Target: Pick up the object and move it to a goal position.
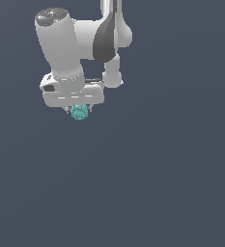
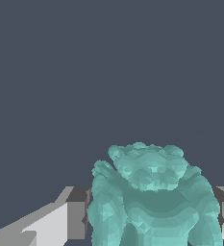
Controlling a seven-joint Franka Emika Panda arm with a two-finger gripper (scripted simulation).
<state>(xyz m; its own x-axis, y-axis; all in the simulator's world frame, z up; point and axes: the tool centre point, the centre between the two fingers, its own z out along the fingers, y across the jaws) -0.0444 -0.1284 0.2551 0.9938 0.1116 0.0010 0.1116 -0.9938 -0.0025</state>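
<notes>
The object [image 1: 78, 112] is a small teal-green bumpy lump, seen just under the white gripper [image 1: 78, 111] in the exterior view's upper left. The gripper's fingers are mostly hidden behind the hand and the lump. In the wrist view the object [image 2: 152, 197] fills the space between the two fingers [image 2: 65, 221], which press against both its sides. The gripper is shut on the object.
The white and grey arm [image 1: 104, 43] reaches in from the top of the exterior view. The surroundings are a plain dark blue-grey surface [image 1: 157, 183]. No goal marker shows.
</notes>
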